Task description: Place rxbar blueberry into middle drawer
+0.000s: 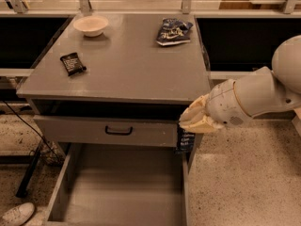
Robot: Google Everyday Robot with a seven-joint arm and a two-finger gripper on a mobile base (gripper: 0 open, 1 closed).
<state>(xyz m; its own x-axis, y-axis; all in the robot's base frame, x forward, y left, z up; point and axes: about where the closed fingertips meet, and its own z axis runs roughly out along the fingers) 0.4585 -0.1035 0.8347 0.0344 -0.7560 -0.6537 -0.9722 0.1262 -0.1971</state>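
Note:
My gripper (190, 125) reaches in from the right, at the cabinet's front right corner. It is shut on the rxbar blueberry (185, 141), a dark navy bar with white print that hangs upright below the fingers. The bar is just above the right wall of the middle drawer (123, 192), a wide grey tray pulled out at the bottom of the view, its floor bare.
A grey drawer front with a black handle (118, 131) sits above the open drawer. On the cabinet top lie a black-wrapped bar (73, 63), a pale bowl (91, 25) and a blue-and-white snack bag (173, 31). A white shoe (16, 214) lies on the floor at the lower left.

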